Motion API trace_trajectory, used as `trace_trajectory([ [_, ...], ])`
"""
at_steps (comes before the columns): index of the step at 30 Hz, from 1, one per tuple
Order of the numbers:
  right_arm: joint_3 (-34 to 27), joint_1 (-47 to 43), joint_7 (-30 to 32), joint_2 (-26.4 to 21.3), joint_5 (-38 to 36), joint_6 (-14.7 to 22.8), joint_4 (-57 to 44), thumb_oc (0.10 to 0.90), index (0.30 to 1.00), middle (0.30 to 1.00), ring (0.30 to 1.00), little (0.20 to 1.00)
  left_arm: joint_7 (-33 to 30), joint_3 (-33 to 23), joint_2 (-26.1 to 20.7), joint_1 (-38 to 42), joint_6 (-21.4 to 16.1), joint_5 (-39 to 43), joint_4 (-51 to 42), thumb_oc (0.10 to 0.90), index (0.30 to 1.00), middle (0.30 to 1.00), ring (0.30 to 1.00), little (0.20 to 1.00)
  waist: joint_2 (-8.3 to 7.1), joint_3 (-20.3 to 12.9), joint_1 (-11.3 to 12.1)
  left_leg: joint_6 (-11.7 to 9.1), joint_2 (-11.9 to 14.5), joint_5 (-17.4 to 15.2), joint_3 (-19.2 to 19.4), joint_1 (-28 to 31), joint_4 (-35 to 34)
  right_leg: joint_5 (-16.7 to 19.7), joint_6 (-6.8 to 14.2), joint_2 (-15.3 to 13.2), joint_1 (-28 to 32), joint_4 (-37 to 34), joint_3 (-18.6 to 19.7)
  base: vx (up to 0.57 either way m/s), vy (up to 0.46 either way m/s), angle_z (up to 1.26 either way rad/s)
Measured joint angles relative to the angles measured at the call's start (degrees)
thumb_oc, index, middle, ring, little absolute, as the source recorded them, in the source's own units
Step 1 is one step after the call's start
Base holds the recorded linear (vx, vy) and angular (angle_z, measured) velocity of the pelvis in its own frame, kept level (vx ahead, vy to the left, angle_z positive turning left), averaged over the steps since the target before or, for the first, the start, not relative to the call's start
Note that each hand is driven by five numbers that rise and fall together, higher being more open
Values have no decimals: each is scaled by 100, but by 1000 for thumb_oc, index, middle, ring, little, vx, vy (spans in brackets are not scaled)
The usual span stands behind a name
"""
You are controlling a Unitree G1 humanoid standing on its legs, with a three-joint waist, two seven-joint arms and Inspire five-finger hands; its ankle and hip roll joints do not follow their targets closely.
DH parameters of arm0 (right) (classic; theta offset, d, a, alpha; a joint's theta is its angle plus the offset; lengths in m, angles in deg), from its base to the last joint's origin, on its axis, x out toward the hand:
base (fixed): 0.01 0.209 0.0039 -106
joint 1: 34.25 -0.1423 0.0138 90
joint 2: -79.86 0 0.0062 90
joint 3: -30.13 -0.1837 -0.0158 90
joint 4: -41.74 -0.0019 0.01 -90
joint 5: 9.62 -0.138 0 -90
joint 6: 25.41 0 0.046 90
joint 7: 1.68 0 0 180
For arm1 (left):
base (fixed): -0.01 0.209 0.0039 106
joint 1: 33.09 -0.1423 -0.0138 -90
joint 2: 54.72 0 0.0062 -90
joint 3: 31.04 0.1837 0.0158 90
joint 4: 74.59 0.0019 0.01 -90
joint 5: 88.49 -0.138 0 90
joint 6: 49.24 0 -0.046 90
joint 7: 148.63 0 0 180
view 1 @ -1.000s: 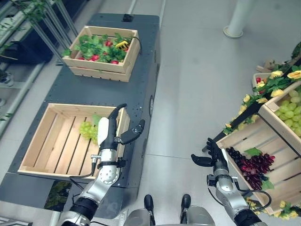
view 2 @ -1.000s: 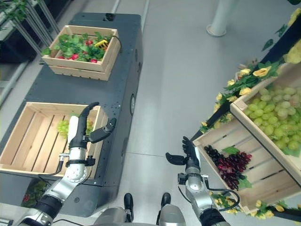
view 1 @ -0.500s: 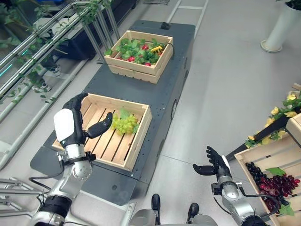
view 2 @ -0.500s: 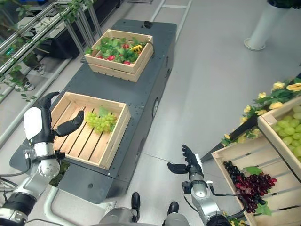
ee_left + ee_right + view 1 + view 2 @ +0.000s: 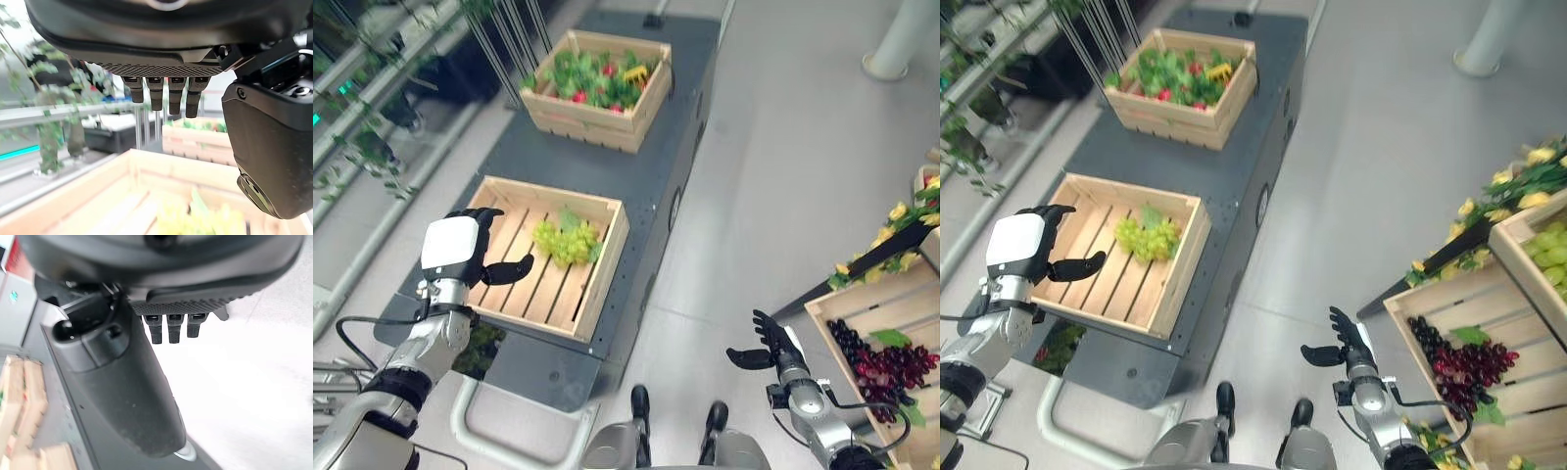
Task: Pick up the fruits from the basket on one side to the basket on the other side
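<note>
A bunch of green grapes (image 5: 566, 240) with a leaf on top lies inside a wooden slatted crate (image 5: 505, 294) that stands on a dark grey wheeled platform (image 5: 641, 186), the bunch resting toward the crate's right wall and far end. The left hand (image 5: 455, 253) hovers over the crate's left near edge, empty, its white-backed palm raised, its fingers loosely bent and its thumb reaching out toward the bunch without touching it; in the left wrist view the fingertips (image 5: 160, 98) hang free above the crate's slats with the pale green fruit blurred beyond them. Farther along the same platform stands a second crate (image 5: 595, 122) filled with green leaves and small red fruit. The right hand (image 5: 771, 345) is high over the grey floor (image 5: 783, 176), spread with fingers straight and thumb out to the side, holding nothing; its wrist view shows the fingertips (image 5: 169, 332) over bare floor. Just right of that hand, a wooden crate (image 5: 1445, 294) on a sloping display holds dark purple grapes (image 5: 1462, 366) with a green leaf, and the neighbouring bin (image 5: 1528, 257) above it holds pale green grapes (image 5: 1550, 247). Yellow flowers (image 5: 899, 211) and foliage trim the display's edge.
</note>
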Motion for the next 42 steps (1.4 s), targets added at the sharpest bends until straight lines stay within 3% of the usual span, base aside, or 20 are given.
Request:
trace_trajectory([
  [3, 267, -668, 2, 24, -9, 31, 17, 800, 900, 900, 900, 900, 3, 394, -47, 864, 1, -1, 311, 800, 900, 900, 900, 900, -271, 592, 12, 172, 73, -154, 87, -566, 625, -348, -94, -165, -694, 974, 40, -73, 151, 4],
  [6, 432, -999, -6, 36, -8, 36, 18, 800, 900, 900, 900, 900, 17, 636, -51, 1150, -76, -31, 447, 800, 900, 900, 900, 900, -457, 741, 8, 233, 127, -347, 230, -1104, 1230, -615, -152, -298, -1273, 1692, 125, -20, 87, 0],
  [11, 550, -1165, -99, -112, 2, 50, -62, 800, 900, 900, 900, 900, 4, 791, -95, 1394, -119, -131, 713, 800, 900, 900, 900, 900, -529, 763, 13, 247, 343, -769, 315, -1864, 2278, -910, -244, -394, -1875, 2476, 172, -38, 134, 0],
  [17, 555, -1329, -171, -401, -5, 20, -11, 800, 900, 900, 900, 900, -163, 962, -312, 1837, 79, -132, 843, 800, 900, 900, 900, 900, -630, 768, -103, 349, 547, -1052, 326, -2863, 3315, -1230, -390, -556, -2779, 3434, 193, -16, 99, 5],
  [22, 554, -1219, -243, -432, -7, 20, -16, 800, 900, 900, 900, 900, -410, 962, -465, 2009, 367, -123, 857, 800, 900, 900, 900, 900, -773, 766, -154, 403, 658, -1088, 309, -3266, 3632, -1290, -440, -580, -3151, 3746, 187, -4, 13, 3],
  [31, 603, -1124, -369, -424, -5, 27, -20, 800, 900, 900, 900, 900, -936, 961, -465, 2474, 588, -130, 861, 800, 900, 900, 900, 900, -969, 757, -180, 401, 731, -1092, 242, -3434, 3721, -1296, -460, -499, -3238, 3755, 138, 2, -3, 1],
  [42, 603, -1232, -369, -391, -5, 29, -25, 800, 900, 900, 900, 900, -970, 1044, -465, 2894, 716, -250, 887, 800, 900, 900, 900, 900, -982, 756, -311, 415, 776, -1191, 225, -3545, 3855, -1250, -377, -447, -3246, 3668, 135, 22, 16, -1],
])
